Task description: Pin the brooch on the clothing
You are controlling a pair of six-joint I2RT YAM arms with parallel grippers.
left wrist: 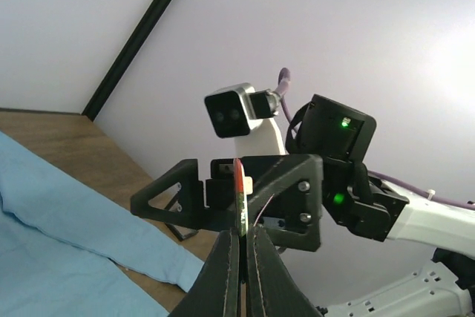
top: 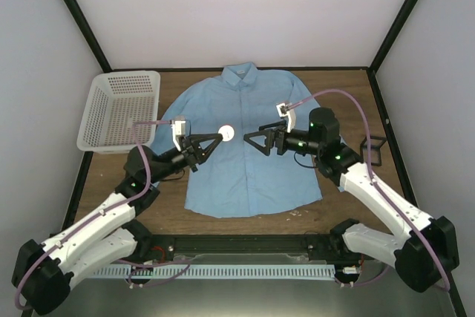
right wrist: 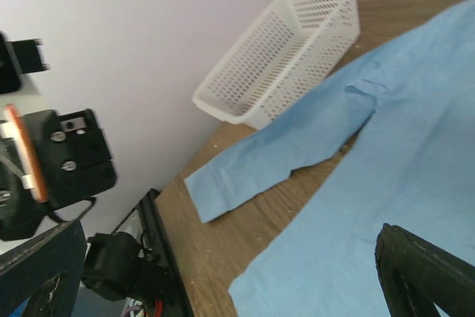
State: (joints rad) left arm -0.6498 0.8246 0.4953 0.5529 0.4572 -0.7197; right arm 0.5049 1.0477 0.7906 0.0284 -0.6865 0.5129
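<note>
My left gripper (left wrist: 239, 239) is pinched tight on the brooch (left wrist: 239, 187), edge-on, held up over the chest of the shirt (top: 245, 176). My right gripper (top: 251, 139) is spread wide, holding nothing, just beside the brooch.

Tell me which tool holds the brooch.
The left tool: its jaws are shut on the brooch, above the shirt. The right tool stands open and empty.

Plain white walls (top: 245, 5) with black corner posts (top: 78, 14) around a brown wooden table (top: 167, 220) under soft even light
</note>
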